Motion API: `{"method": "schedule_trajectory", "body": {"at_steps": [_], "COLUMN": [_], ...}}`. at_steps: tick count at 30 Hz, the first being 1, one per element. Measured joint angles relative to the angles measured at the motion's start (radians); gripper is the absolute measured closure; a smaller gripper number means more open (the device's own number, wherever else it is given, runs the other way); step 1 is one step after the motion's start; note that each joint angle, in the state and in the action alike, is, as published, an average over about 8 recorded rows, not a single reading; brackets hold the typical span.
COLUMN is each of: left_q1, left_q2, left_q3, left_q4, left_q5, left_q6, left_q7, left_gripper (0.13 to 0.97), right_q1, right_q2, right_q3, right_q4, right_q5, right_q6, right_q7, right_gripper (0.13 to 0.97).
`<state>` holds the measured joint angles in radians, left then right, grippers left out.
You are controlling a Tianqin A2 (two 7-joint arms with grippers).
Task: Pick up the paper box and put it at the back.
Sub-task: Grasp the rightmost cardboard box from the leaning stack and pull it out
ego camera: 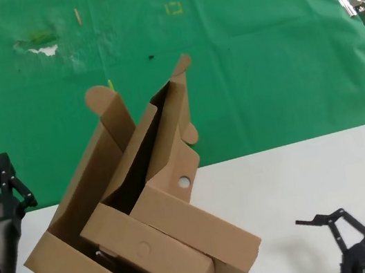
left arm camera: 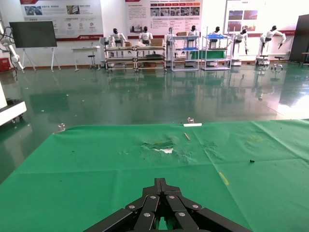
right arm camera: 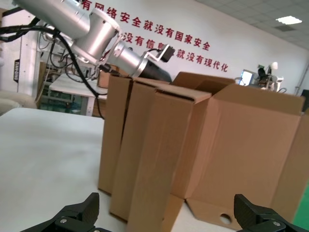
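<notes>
The paper box (ego camera: 200, 221) sits partly hidden among cartons; right gripper (ego camera: 333, 222) spread wide, left gripper (ego camera: 4, 182) pinched closed.

the paper box (ego camera: 194, 208), plain brown corrugated cardboard with a small round hole in one wall, lies tilted among other brown boxes, its tabbed lid raised. beyond it spreads the back (ego camera: 261, 60), bright green cloth with a whitish worn patch.
</notes>
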<state>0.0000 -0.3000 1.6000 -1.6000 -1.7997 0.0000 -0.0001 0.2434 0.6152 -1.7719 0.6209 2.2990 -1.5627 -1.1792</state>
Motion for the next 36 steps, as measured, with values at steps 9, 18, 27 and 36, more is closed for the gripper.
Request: {"method": "schedule_trajectory", "body": {"at_steps": [9,18,27,36], "left_q1": [0.0,0.0,0.0,0.0], "left_q2": [0.0,0.0,0.0,0.0], "left_q3": [0.0,0.0,0.0,0.0], "left_q4": [0.0,0.0,0.0,0.0], "left_q5": [0.0,0.0,0.0,0.0], "left_q6": [0.0,0.0,0.0,0.0], "left_q7": [0.0,0.0,0.0,0.0], "left_gripper": [0.957,0.957,0.957,0.957], "right_q1": [-0.018,-0.059,-0.109,-0.134], "right_q2": [-0.036,-0.069,-0.112,-0.14], "right_q3": [0.026,0.062,0.094,0.127], "right_q4": [0.027,0.096,0.196,0.258], "right_q5": [-0.062,-0.12,-0.155,-0.17], "right_q6": [0.042,0.084,0.165,0.214], "right_q7": [0.016,0.066,0.137,0.19], "right_gripper": [0.129,0.129,0.272,0.45]}}
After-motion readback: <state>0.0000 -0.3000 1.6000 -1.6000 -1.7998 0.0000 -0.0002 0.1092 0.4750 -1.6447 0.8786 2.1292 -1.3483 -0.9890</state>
